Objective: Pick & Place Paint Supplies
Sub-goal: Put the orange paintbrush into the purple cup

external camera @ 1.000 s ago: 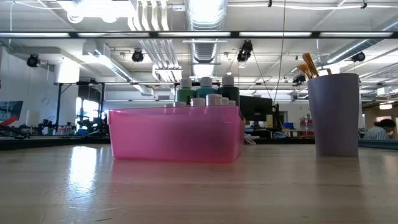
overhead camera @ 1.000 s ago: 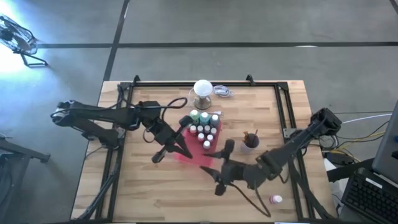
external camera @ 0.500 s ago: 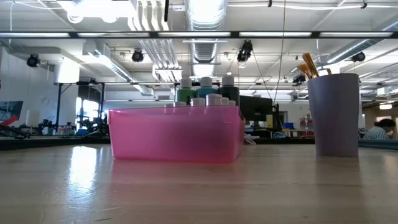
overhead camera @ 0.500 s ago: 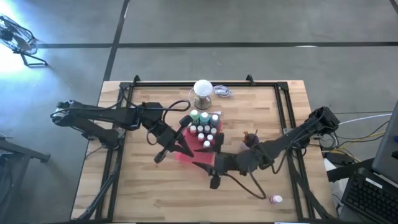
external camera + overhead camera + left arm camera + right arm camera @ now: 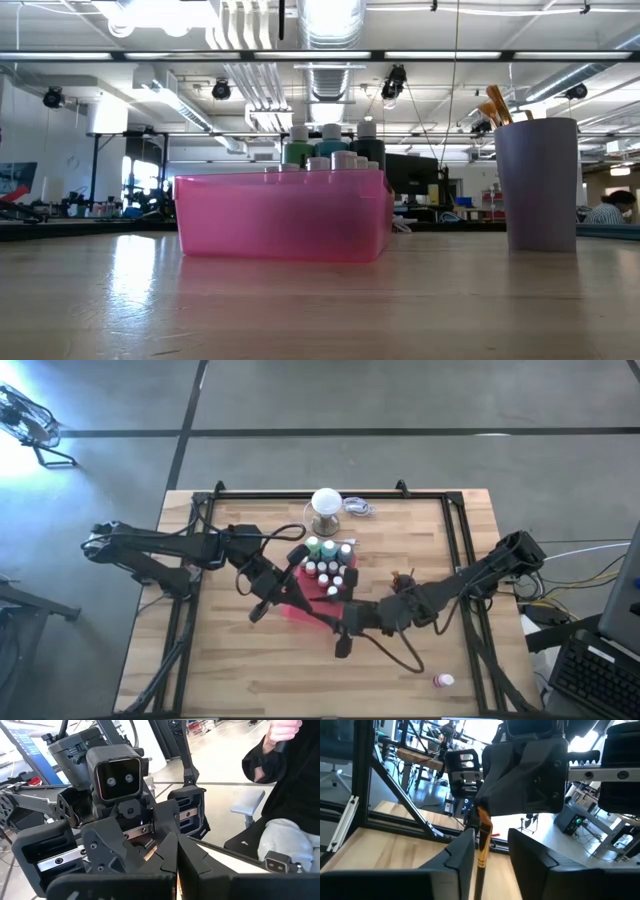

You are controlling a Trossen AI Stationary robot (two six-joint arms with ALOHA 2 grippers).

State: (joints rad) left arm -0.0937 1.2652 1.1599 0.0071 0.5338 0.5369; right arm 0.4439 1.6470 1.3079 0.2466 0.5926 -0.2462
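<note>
Right gripper (image 5: 327,622) has swung in from the open desk (image 5: 230,670) and now meets the left gripper (image 5: 288,593) above the near edge of the pink tray (image 5: 298,611). The brush (image 5: 482,840) looks clamped in the left fingers. Right fingers stand apart around its handle, so probably a handover toward the purple cup (image 5: 540,185).

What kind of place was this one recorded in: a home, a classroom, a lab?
Most likely a robotics lab or workshop. The low view shows exposed ceiling ducts and strip lights over an open floor of workbenches; the high view shows bare concrete floor around the framed wooden table, with a keyboard beside it.
</note>
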